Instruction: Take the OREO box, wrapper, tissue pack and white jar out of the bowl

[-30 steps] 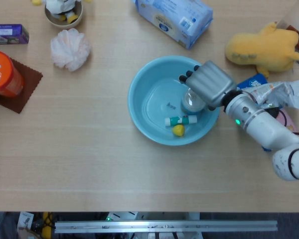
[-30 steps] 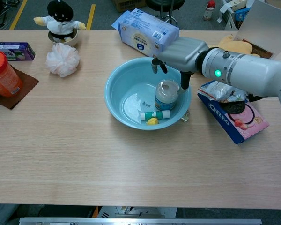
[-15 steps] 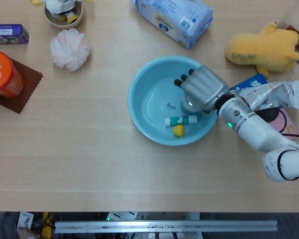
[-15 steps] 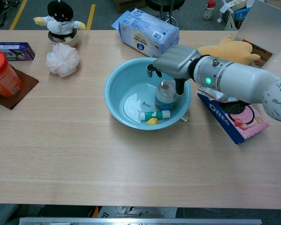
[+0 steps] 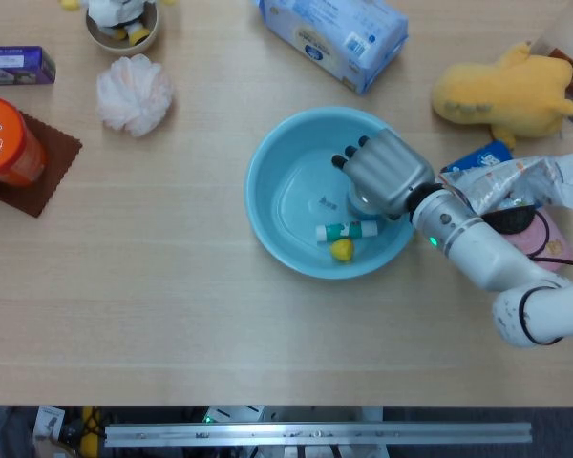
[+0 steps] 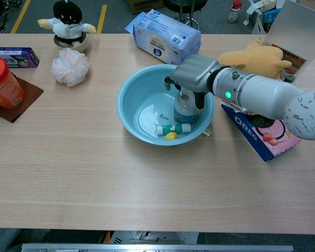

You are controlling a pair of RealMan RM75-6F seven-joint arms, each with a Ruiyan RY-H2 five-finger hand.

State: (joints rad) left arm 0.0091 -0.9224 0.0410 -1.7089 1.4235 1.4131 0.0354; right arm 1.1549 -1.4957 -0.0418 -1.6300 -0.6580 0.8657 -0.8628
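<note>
Starting at the left of the table, nothing there belongs to the job: an orange tub (image 6: pixel 1 81) on a brown mat, a purple box (image 6: pixel 13 56) at the far left edge, a pink bath puff (image 6: pixel 70 67) and a little panda toy (image 6: pixel 68 20) in a cup behind it.

The blue bowl (image 6: pixel 131 100) sits in the middle. The white jar (image 6: pixel 185 108) stands upright inside it, toward its right side, so that piece is not out yet. Beside it on the bowl floor lie a small green-and-white tube (image 6: pixel 174 128) and a yellow bit (image 6: pixel 171 135), which the task does not ask for.

The tissue pack (image 6: pixel 166 36) already lies on the table just beyond the bowl's far rim, so I'd count that one as done.

The right hand (image 6: pixel 191 79) is down over the jar, reaching across the bowl's right rim, with its fingers (image 5: pixel 351 153) hanging on the jar's far and left sides. From the overhead camera the jar is almost hidden beneath the palm. Whether the fingers have actually clamped on the jar I cannot tell; they look draped around it rather than squeezed. The left hand is nowhere to be seen.

To the right of the bowl, the OREO box (image 6: pixel 260 132) rests flat on the table with the crinkled wrapper (image 5: pixel 520 180) lying on top of it, both clearly out. A yellow plush toy (image 5: pixel 506 92) sits farther back.

So by my reckoning three of four are done, and only the jar is left to lift clear.
</note>
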